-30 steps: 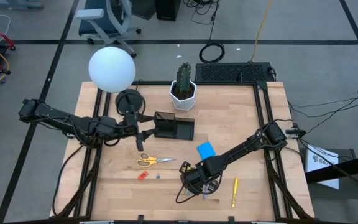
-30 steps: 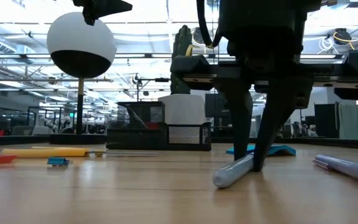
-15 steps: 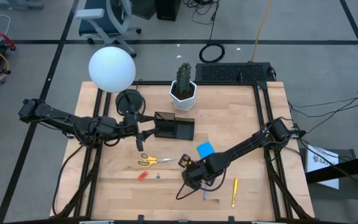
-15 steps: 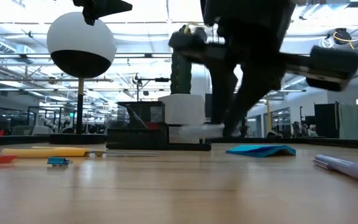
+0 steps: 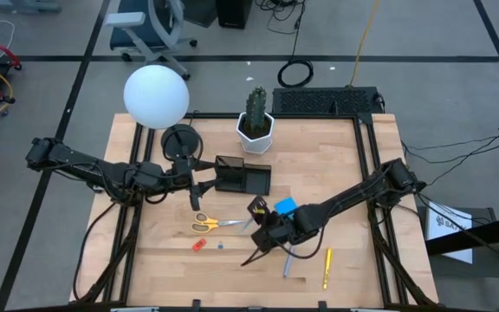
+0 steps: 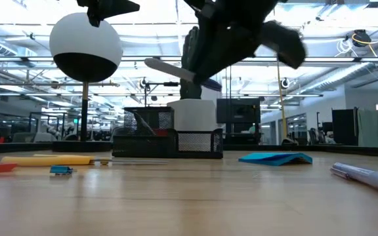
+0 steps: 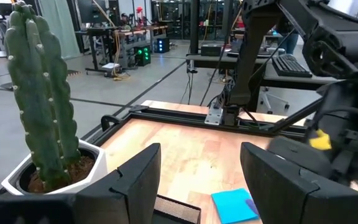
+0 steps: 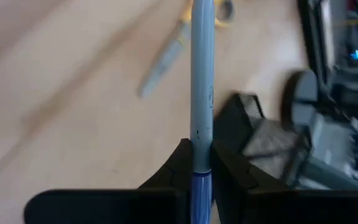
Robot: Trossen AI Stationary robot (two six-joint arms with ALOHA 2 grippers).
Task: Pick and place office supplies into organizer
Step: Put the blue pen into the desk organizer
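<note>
My right gripper point(image 5: 258, 217) hangs above the table's middle, shut on a pale grey-blue pen point(image 6: 176, 71). Just beyond it stands the black organizer point(image 5: 243, 176). The blue sticky-note pad point(image 5: 286, 206) lies beside the gripper, the yellow-handled scissors point(image 5: 208, 224) to its left. A red-orange piece point(image 5: 199, 245), a grey-blue pen point(image 5: 288, 263) and a yellow pen point(image 5: 327, 267) lie flat on the wood. My left gripper point(image 5: 199, 186) waits open and level at the organizer's left side, holding nothing. My right gripper pinches the pen between its two fingers point(image 8: 178, 163), on the shaft just above its darker blue end point(image 8: 201, 155). The fingers slant down from the table's right side. The pen sticks out ahead of the fingertips, tilted and lifted clear of the table.
A white hexagonal cactus pot point(image 5: 255, 130) stands behind the organizer. A globe lamp point(image 5: 156, 95) with a round black base point(image 5: 178, 139) stands at the far left. A black keyboard point(image 5: 327, 101) lies at the far edge. Bare wood lies near the front left.
My right gripper has risen from the table with the pen and swung toward the organizer, tipping from pointing straight down to a slant. The pen, which lay on the wood, is now lifted clear and tilted.
</note>
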